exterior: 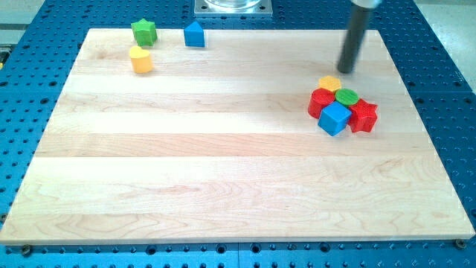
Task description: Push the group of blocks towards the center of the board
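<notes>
Now my tip (347, 71) just above yellow block (329, 83) (apart), no pincer, holding nothing

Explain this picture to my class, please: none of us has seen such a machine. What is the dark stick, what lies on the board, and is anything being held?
The single camera looks down at a wooden board resting on a blue perforated table. The dark stick is a rod on a robot arm; it has no grasping end effector, so nothing is held. It only pushes. My tip sits just above the cluster at the view's right: a yellow block, a green block, a blue cube and two red blocks, all huddled together. At the view's top left lie a green star-like block, a blue house-shaped block and a yellow block.
</notes>
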Robot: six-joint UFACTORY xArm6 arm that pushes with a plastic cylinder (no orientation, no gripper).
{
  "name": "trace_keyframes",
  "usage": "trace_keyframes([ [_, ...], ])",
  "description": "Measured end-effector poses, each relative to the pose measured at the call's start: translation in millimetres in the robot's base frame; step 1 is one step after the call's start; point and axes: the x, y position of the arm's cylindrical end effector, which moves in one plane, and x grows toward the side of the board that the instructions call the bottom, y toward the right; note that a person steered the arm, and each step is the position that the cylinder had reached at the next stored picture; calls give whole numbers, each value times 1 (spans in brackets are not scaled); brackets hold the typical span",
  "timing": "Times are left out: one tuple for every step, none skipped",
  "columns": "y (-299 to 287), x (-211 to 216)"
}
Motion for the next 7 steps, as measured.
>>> trace_keyframes([
  [47, 51],
  [43, 90],
  [24, 114],
  [7, 126],
  [-13, 125],
  [-39, 118],
  [-64, 114],
])
